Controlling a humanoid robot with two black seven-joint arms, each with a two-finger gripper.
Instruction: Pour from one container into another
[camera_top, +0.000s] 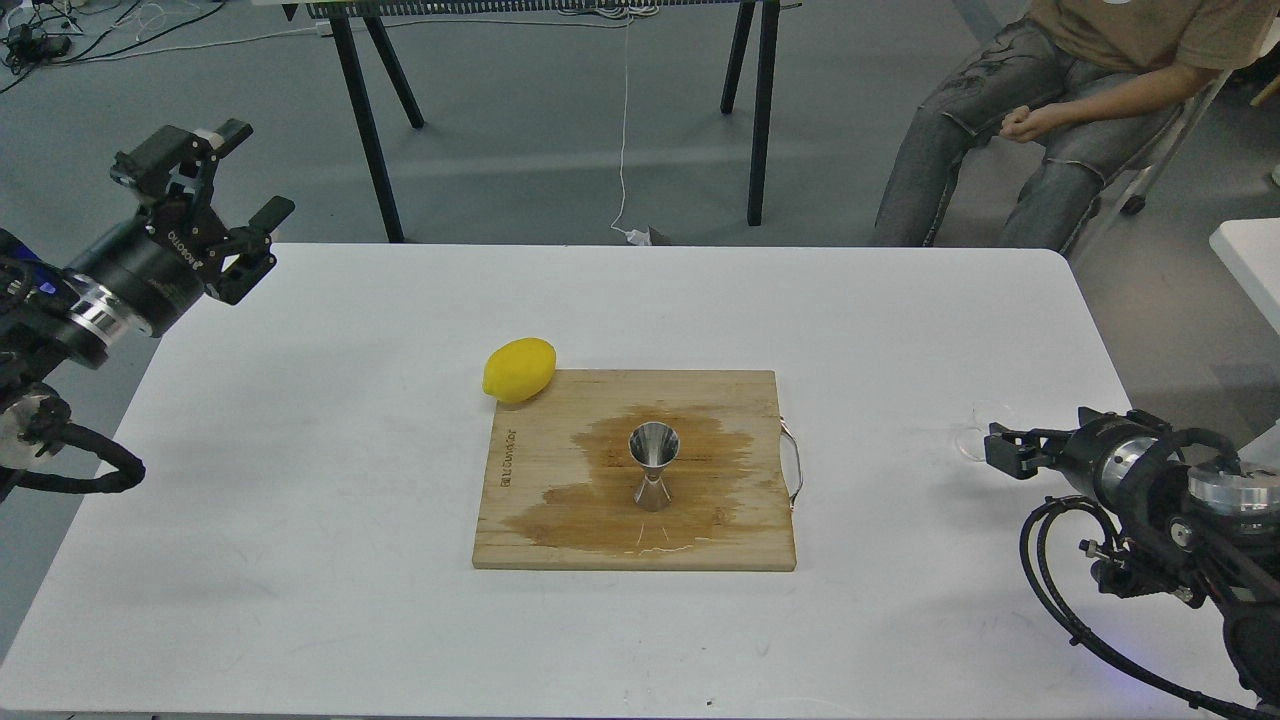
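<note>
- Single view, taken from the robot's own head, high above the near edge of the white rectangular table (300, 450).
- Faces forward and steeply down; the far table edge runs across the upper third, grey floor beyond.
- Middle range: nearly the whole tabletop fits, with the pale wooden cutting board (540, 480) about centre.
- Both black arms enter from the side edges: left gripper (235, 185) upper left, right gripper (1005, 447) lower right.
- The black trestle legs (365, 120) of another table cross the top of the frame.
- No second view to compare with.

Shiny steel jigger (654, 465), wet-stained wooden board (540, 470), faint, seemingly glass cup (975, 432)
</note>
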